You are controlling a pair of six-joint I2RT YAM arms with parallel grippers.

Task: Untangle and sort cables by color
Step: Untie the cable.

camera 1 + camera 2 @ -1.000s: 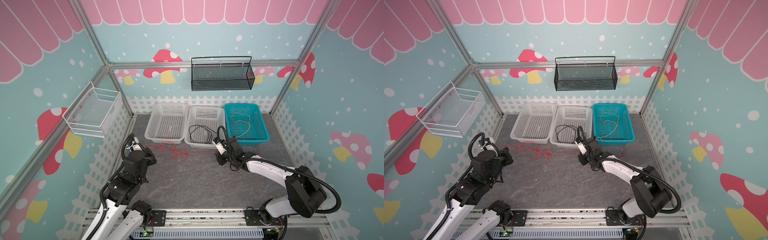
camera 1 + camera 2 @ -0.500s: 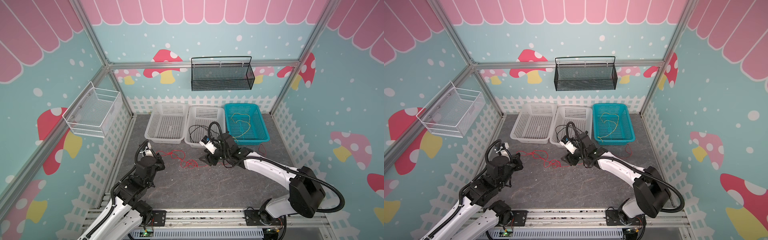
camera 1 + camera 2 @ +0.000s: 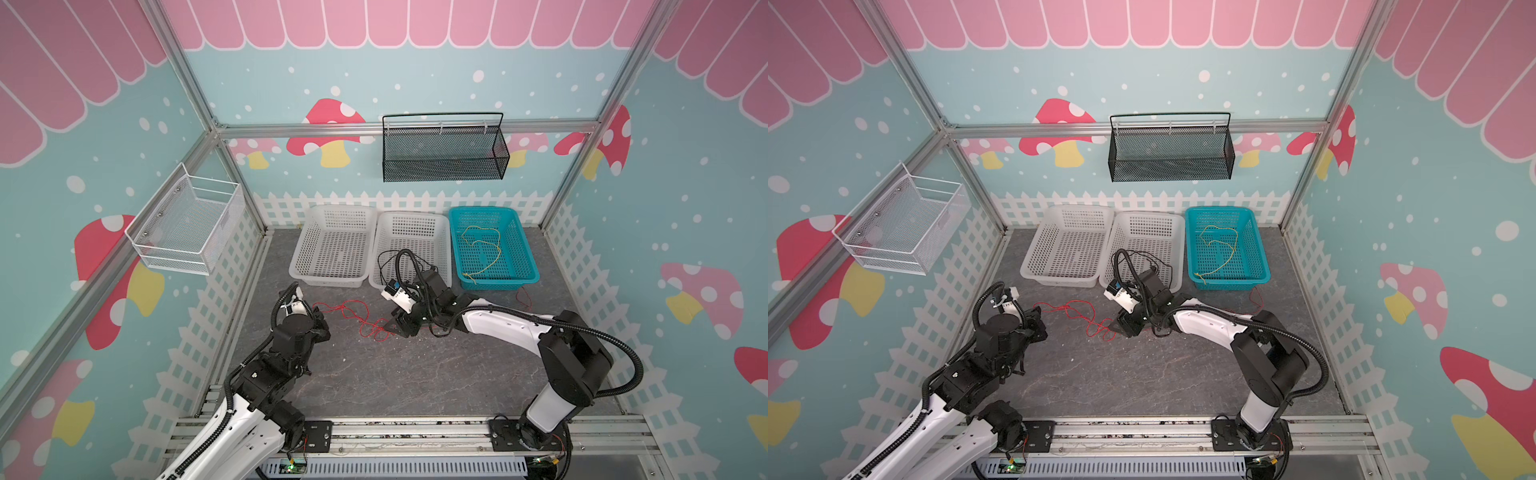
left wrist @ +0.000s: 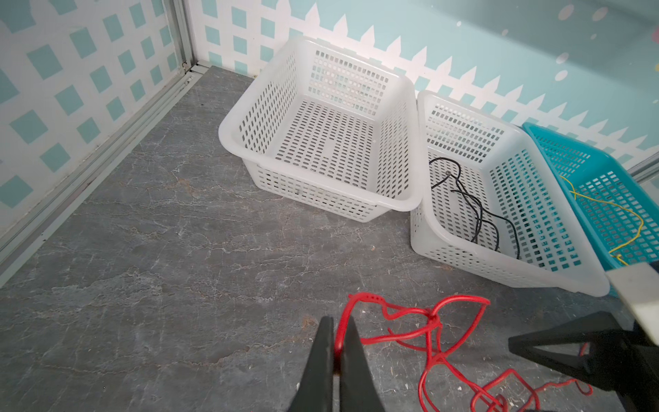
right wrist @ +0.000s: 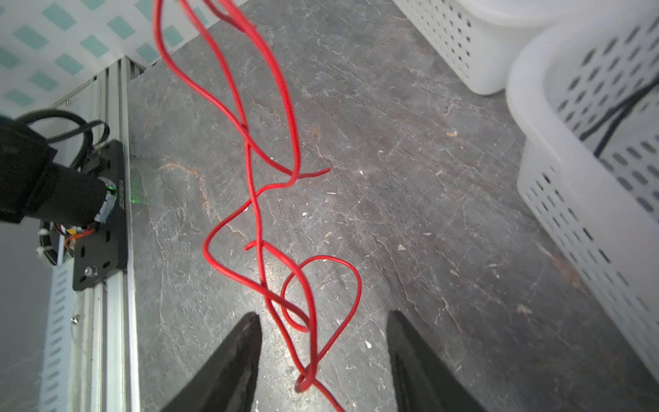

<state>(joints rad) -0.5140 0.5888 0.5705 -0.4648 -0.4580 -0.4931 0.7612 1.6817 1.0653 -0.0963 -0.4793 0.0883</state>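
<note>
The left gripper [image 4: 337, 330] had its jaws pressed together, pinching the red cable [image 4: 433, 319]. The cable trailed in tangled loops over the grey tabletop [image 4: 178, 249] toward the right gripper [image 5: 321, 317]. That gripper's jaws stood spread wide, and red loops sat between them, not gripped. Behind, the black cable [image 4: 479, 214] lay in the middle white basket [image 3: 415, 216], and the yellow cable [image 4: 641, 224] lay in the teal basket [image 3: 484, 210] beside it.

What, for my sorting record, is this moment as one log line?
left gripper: shut on red cable | right gripper: open, fingers astride its tangle | black cable: in middle basket | yellow cable: in teal basket
</note>
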